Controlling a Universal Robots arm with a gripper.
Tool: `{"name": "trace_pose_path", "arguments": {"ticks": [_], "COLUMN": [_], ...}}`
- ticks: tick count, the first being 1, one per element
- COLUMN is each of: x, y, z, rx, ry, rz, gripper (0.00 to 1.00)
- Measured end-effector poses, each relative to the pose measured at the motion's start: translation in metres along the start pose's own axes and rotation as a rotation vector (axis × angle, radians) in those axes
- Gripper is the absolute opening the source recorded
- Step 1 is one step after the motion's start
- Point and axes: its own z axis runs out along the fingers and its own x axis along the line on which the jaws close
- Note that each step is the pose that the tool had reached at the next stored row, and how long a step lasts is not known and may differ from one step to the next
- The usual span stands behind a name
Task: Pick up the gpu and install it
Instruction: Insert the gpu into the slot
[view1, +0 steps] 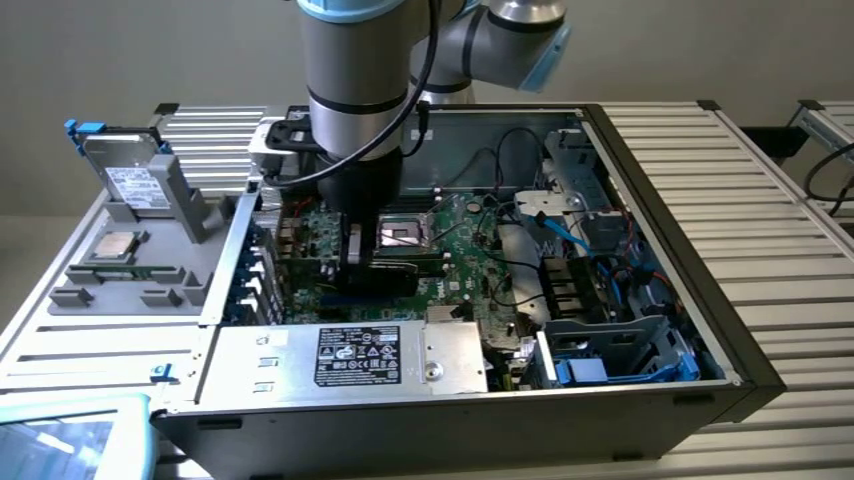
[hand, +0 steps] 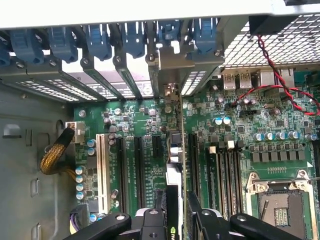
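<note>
**Jaws clamped on the gpu, card standing on edge over the slots**

Closest to me in the wrist view, the jaws are clenched on the gpu (hand: 174, 170), one on each side. The card stands on edge above the motherboard (hand: 240, 125), between the black expansion slots (hand: 137, 170). I can't tell if its edge is actually touching a slot. Its far end reaches the rear slot openings under the row of blue latches (hand: 100, 40), and the CPU socket (hand: 280, 210) sits off to one side. The exterior view adds the bigger picture: the arm (view1: 354, 90) drops straight down into the open case (view1: 747, 330), with the power supply (view1: 354, 358) along the near edge. On the exterior view's left, a silver drive (view1: 134, 185) stands in a grey holder (view1: 134, 270) on the slatted surface (view1: 747, 160).
</note>
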Motion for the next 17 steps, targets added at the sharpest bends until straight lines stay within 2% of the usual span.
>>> {"name": "trace_pose_path", "arguments": {"ticks": [2,4,6,17], "x": [0.0,0.0,-0.0001,0.0001], "y": [0.0001,0.0009,0.0009,0.0033], "z": [0.0,0.0001,0.0001,0.0006], "rx": [0.0008,0.0114,0.0149,0.0154], "ry": [0.0,0.0008,0.0023,0.0037], "rz": [0.0,-0.002,-0.003,-0.003], "gripper": [0.27,0.27,0.27,0.27]}}
